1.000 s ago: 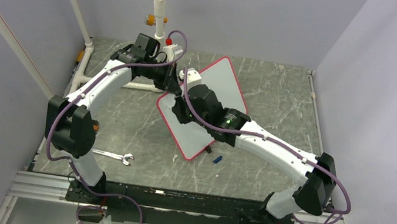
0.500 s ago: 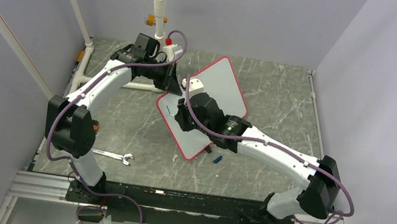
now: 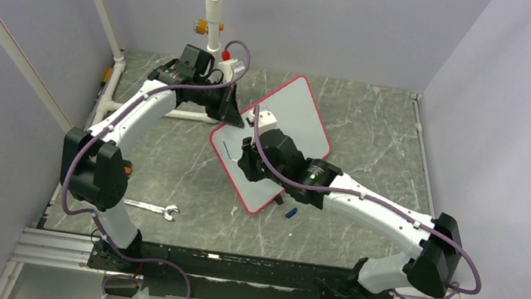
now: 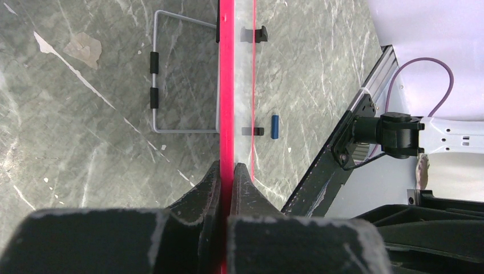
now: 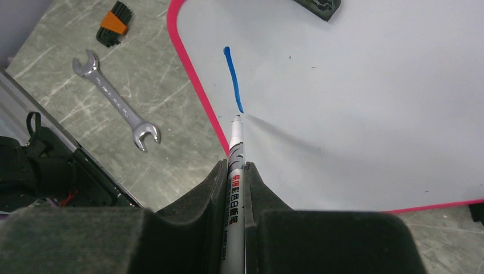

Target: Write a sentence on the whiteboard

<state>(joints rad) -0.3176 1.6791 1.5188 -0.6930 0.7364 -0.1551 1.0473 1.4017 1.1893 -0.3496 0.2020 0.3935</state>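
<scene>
1. Top external view: a grey marbled table (image 3: 378, 119) carries the whiteboard (image 3: 299, 115), which sits cornerwise near the centre, just ahead of both arms.
2. With its white face and thin red rim, the whiteboard looks stiff, light and slick. It would probably skate under pen pressure, so the rim is the place to take hold rather than the writing face.
3. Reaching in from 10 o'clock, the left gripper (image 4: 229, 181) has its fingers clenched on that red rim, seen edge-on in the left wrist view, and braces the board.
4. Over the board's 9 o'clock corner, the right gripper (image 5: 235, 171) grasps a marker (image 5: 236, 142) by the barrel. The tip points down and appears to rest on the face. The marker looks light and rigid with a soft nib, so gentle pressure should serve.
5. At 7 o'clock on the table lies a wrench (image 3: 150, 208), well apart from the board.
6. Just beside the board's 6 o'clock corner lies a blue cap (image 3: 290, 213).
7. One short blue stroke (image 5: 233, 80) runs just beyond the tip, near the rim, so the sentence is judged barely begun.
</scene>
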